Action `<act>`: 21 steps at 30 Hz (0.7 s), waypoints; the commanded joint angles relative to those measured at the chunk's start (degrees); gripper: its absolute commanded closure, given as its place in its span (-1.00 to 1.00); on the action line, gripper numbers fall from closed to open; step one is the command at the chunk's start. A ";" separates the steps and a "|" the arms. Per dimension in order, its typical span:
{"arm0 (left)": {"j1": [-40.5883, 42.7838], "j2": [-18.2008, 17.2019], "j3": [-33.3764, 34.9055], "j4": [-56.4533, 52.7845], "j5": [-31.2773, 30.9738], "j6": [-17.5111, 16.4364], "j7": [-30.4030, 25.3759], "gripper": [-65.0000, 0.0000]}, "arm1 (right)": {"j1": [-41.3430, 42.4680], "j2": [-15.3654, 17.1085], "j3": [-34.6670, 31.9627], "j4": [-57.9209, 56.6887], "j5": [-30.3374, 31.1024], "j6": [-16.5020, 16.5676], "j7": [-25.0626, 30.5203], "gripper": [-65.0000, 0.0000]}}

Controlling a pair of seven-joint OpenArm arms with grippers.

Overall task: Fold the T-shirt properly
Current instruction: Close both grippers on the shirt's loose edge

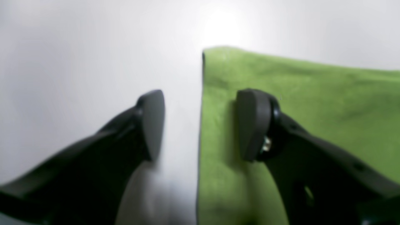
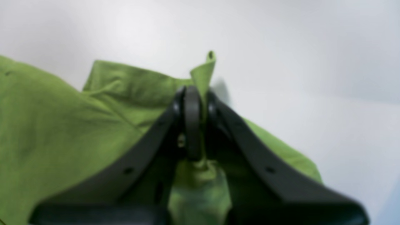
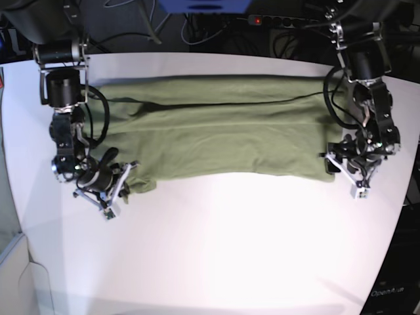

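Note:
The olive-green T-shirt (image 3: 216, 134) lies folded into a long band across the far half of the white table (image 3: 230, 249). My right gripper (image 3: 120, 186) is at the band's near corner on the base view's left. In the right wrist view it (image 2: 200, 125) is shut on a pinched-up fold of the T-shirt (image 2: 62, 131), and a flap sticks up past the fingertips. My left gripper (image 3: 342, 177) is at the band's other near corner. In the left wrist view it (image 1: 203, 125) is open and straddles the T-shirt's (image 1: 312, 103) straight edge, one finger over cloth and one over bare table.
Both arm bases stand at the table's back corners, with their cables hanging near the shirt's ends. A power strip (image 3: 275, 21) and more cables lie behind the table's far edge. White table surface stretches from the shirt to the near edge.

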 commanded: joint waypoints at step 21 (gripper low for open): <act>-1.85 1.51 0.97 -6.07 -5.90 -6.55 -3.83 0.38 | 0.91 0.61 0.12 0.70 -0.68 0.29 -1.02 0.96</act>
